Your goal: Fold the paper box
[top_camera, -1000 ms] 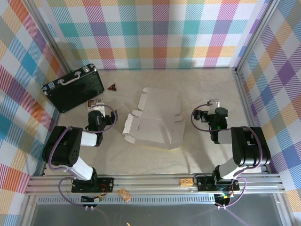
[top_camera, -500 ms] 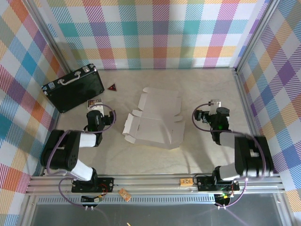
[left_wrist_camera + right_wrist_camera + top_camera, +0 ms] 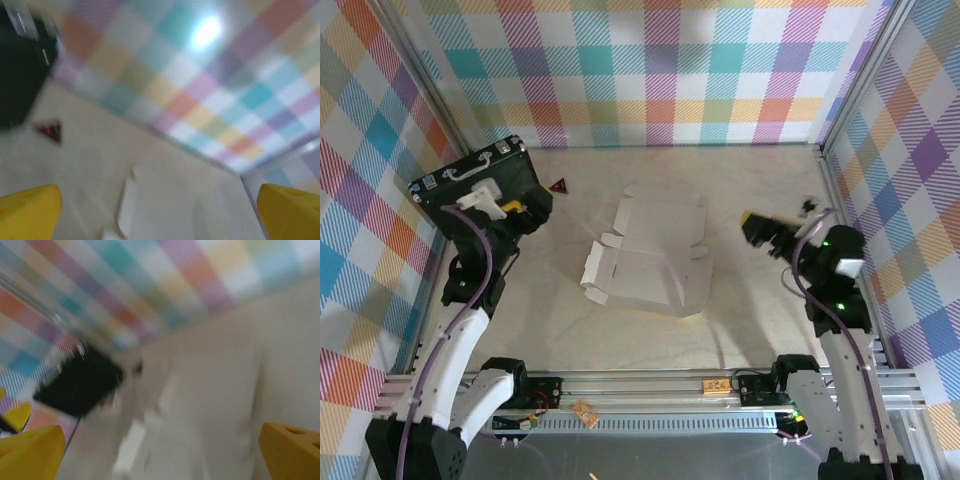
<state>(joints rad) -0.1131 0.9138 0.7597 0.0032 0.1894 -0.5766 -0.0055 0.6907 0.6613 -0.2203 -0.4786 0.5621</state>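
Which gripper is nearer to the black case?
Left. The left gripper hangs by the right end of the black case; the right gripper sits far off, past the paper box.

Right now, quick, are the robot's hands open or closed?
The left gripper is open, holding nothing.
The right gripper is open, holding nothing.
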